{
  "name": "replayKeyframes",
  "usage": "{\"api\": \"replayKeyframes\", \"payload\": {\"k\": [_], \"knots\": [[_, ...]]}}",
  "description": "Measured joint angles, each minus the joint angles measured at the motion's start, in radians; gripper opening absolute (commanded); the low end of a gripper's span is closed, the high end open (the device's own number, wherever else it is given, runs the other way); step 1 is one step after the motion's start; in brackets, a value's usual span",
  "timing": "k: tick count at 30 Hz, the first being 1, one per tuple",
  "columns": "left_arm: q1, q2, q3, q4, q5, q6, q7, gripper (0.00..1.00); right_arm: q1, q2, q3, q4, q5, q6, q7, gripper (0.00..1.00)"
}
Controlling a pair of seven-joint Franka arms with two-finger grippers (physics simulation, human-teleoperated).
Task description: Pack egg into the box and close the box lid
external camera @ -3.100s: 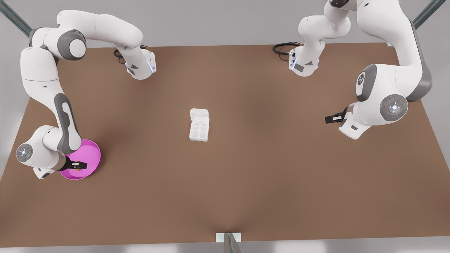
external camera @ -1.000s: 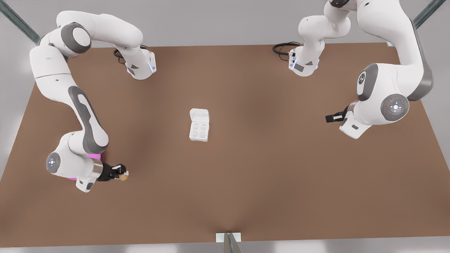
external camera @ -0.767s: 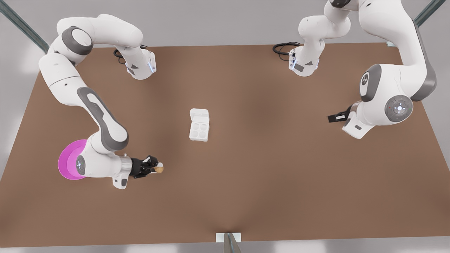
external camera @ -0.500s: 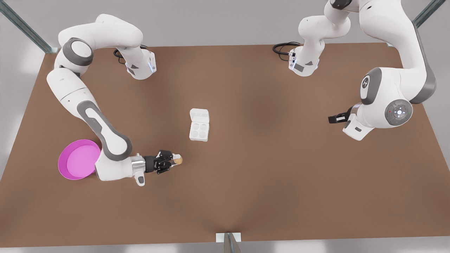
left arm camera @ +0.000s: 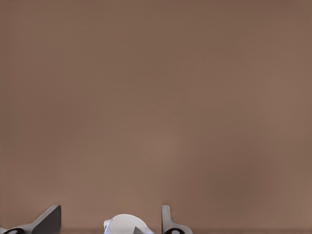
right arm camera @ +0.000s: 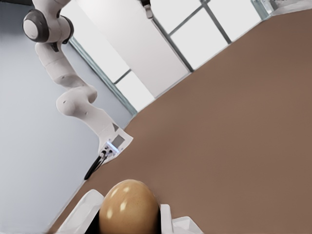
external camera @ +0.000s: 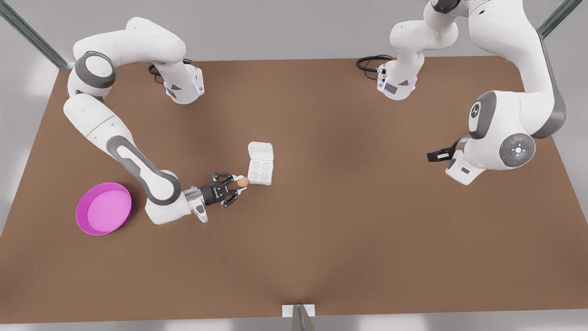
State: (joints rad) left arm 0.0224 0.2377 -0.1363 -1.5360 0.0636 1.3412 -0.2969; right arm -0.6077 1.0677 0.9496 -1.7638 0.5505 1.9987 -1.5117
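Observation:
The tan-brown egg (external camera: pixel 243 182) is held off the table in my right gripper (external camera: pixel 240 183), which is shut on it and belongs to the arm on the front view's left. The right wrist view shows the egg (right arm camera: pixel 127 207) close up between the fingers (right arm camera: pixel 165 218). It hangs just beside the front-left corner of the white box (external camera: pixel 260 171), whose four cups are bare. The box lid (external camera: pixel 260 150) lies open flat behind the tray. My left gripper (external camera: pixel 435 156) waits far off at the front view's right, open over bare table (left arm camera: pixel 156 97).
A round pink dish (external camera: pixel 103 211) sits on the brown table (external camera: pixel 349 216) at the front view's left, with nothing in it. The two arm bases stand at the far edge. A small bracket (external camera: pixel 298 311) sits at the near edge.
My right gripper lifted the egg out of the pink dish and carried it toward the front view's right, up to the box. The left arm only shifted slightly.

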Motion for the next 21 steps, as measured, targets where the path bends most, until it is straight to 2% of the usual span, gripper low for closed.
{"api": "replayKeyframes", "payload": {"k": [7,21], "knots": [[0.011,0.017,-0.002,0.002,-0.001,0.004,0.005,1.0,0.002,0.005,-0.003,-0.083,0.002,0.0,-0.234,0.51],[0.016,0.017,-0.004,0.0,-0.001,0.009,0.048,1.0,-0.001,0.07,-0.024,-0.074,0.002,0.015,-0.538,0.51]]}}
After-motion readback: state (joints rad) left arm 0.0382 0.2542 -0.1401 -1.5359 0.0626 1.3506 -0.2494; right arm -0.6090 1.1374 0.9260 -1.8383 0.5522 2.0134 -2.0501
